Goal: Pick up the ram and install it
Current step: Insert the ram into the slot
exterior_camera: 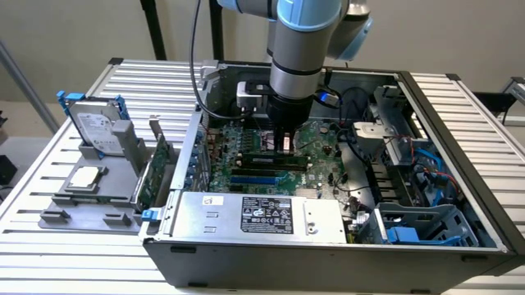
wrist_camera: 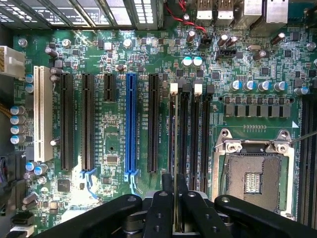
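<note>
- Gripping the ram (wrist_camera: 176, 148) edge-on between the nearly closed fingers (wrist_camera: 162, 210), we are holding it upright in our gripper (wrist_camera: 174, 198) so that its thin edge is pointing down at the motherboard (wrist_camera: 114, 64).
- We are hanging inside the open computer case (exterior_camera: 459, 98), with the arm reaching straight down over the board; in the exterior view the gripper (exterior_camera: 284, 142) is sitting just above the dark memory slots (exterior_camera: 271, 161).
- In the wrist view we are seeing the stick as a thin line running along one of the memory slots (wrist_camera: 184, 134) beside the processor socket (wrist_camera: 252, 173); we are lining its length up with that slot, which we judge is why we are holding it by its top edge and keeping it vertical.
- We are not able to tell whether the lower edge is already touching the slot or is just above it.
- The white latch (wrist_camera: 174, 88) at the slot's far end is visible, and the stick does not look pressed home yet.
- We are leaving the blue expansion slot (wrist_camera: 131, 124) and the white slot (wrist_camera: 42, 114) alone; they are lying well to one side of our line.
- Outside the case, on the exterior view's left, a hard drive (exterior_camera: 94, 126) is standing in a grey holder (exterior_camera: 82, 212) on the table (exterior_camera: 24, 227), apart from our work.
</note>
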Robot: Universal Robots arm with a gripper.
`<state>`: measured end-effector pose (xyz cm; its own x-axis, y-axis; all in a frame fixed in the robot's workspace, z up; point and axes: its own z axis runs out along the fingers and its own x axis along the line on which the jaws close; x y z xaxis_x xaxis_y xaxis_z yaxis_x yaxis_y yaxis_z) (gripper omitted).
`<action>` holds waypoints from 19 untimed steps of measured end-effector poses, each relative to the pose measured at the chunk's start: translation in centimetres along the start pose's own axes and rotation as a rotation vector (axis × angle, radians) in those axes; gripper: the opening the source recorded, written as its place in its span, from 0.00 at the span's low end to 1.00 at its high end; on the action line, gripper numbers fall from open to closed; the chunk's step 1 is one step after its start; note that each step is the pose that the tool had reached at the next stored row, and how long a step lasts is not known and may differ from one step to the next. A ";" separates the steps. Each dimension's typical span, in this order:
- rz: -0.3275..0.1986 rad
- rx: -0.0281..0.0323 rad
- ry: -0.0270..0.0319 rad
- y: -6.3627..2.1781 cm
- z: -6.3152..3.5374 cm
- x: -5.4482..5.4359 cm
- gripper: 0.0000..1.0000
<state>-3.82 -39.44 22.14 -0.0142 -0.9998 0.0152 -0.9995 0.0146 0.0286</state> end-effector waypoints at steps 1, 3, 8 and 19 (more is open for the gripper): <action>0.000 0.0000 0.0000 0.00 0.02 0.0 0.14; 0.000 0.0001 -0.0001 0.00 0.07 0.0 0.14; 0.000 0.0001 -0.0001 -0.01 0.25 0.0 0.14; 0.000 0.0000 0.0000 -0.01 0.45 0.0 0.22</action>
<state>-3.82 -39.44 21.69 -0.0142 -0.9998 0.0151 -0.9995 0.0146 0.0286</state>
